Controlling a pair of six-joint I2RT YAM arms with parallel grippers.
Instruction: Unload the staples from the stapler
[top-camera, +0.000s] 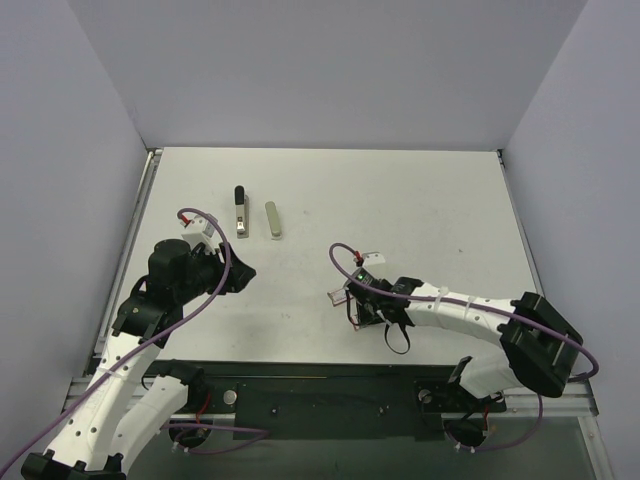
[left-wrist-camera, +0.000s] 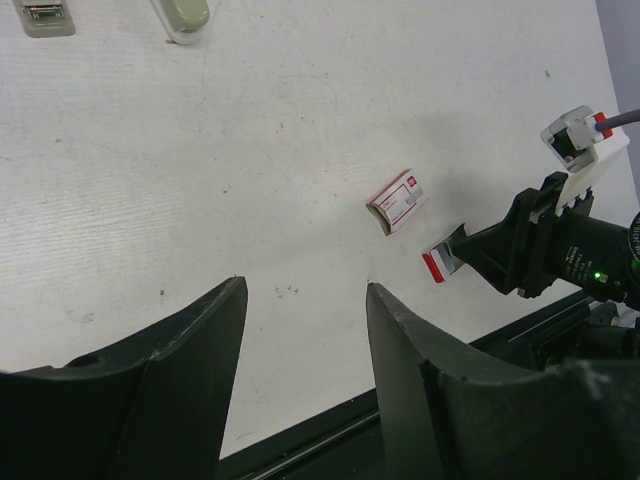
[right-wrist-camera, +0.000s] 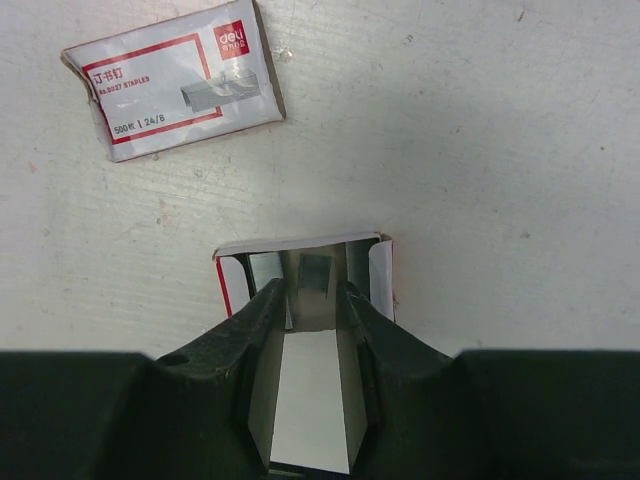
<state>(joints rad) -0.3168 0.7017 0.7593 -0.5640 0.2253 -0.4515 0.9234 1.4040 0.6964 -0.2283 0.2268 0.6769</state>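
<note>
Judging by the stapler (top-camera: 241, 211) lying unheld far left, unloading seems unfinished: left fingers (left-wrist-camera: 150, 380) gape empty, right fingers (right-wrist-camera: 250, 340) are within the width of an open white-and-red box (right-wrist-camera: 305, 262), grip unclear.

Right wrist view: on the red-and-white box sleeve (right-wrist-camera: 175, 85) you can read the brand "deli" in a red corner patch. Below it are a line of Chinese characters, the word "STAPLES" after a number too fine to make out, and "500" beside "24/6". In the left wrist view its print is too small to read.
</note>
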